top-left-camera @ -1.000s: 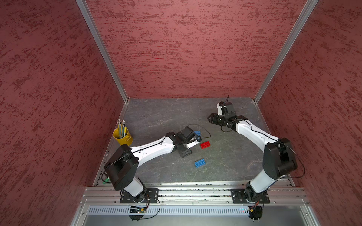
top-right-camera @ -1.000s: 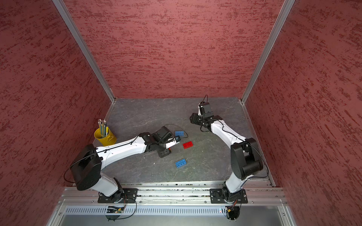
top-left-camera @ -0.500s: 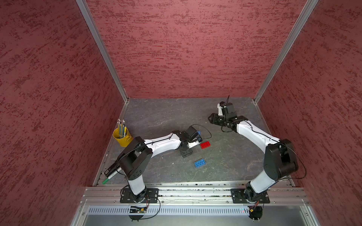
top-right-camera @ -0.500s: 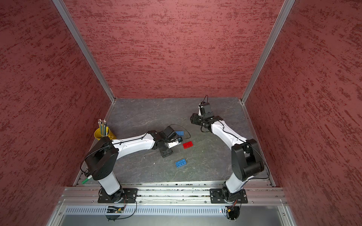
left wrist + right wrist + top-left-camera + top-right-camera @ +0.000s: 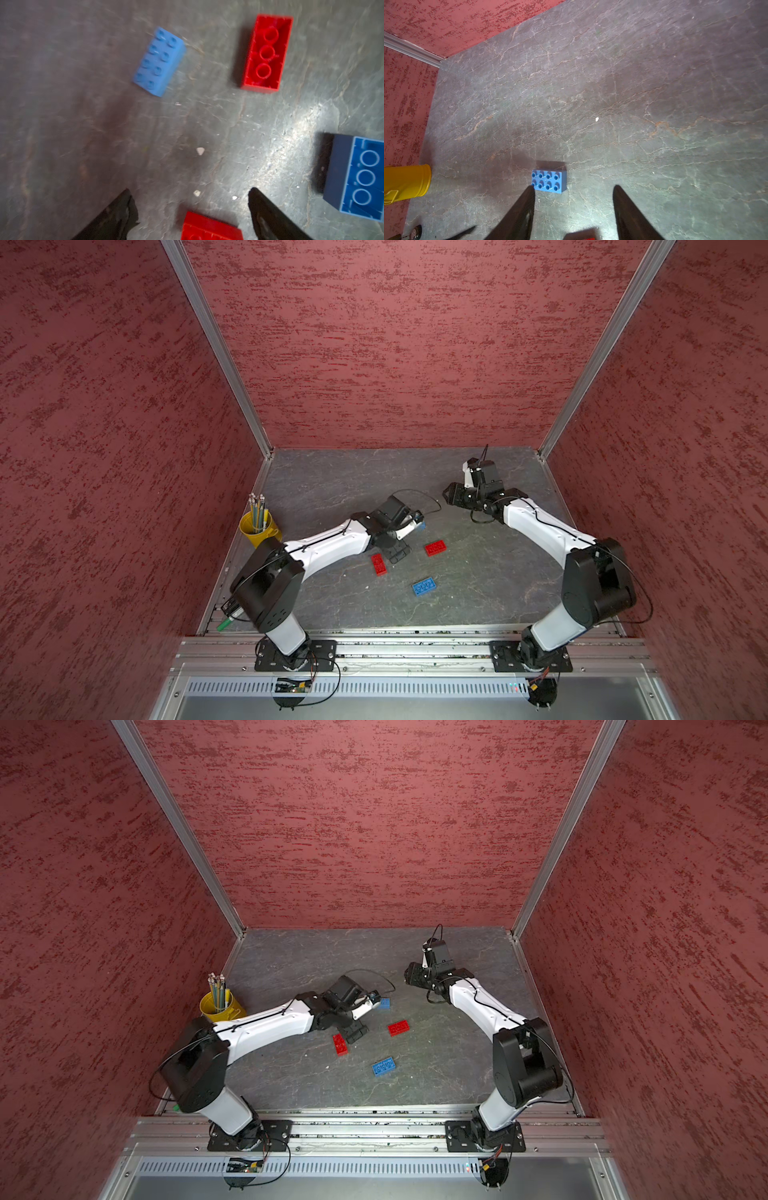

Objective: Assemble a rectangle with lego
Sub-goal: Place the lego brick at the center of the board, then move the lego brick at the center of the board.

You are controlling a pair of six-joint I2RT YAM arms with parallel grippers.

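Red brick lies loose on the table, apart from the other lego, just beside the left gripper with jaws spread and empty; square to its long sides before closing.

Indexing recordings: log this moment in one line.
left gripper: open over red brick | right gripper: open, empty | lego: four bricks, none joined

text | I am reading none in any view | blue brick | I am seeing its studs too small and soft to give a mark | cup | I am finding no legible label on its yellow side
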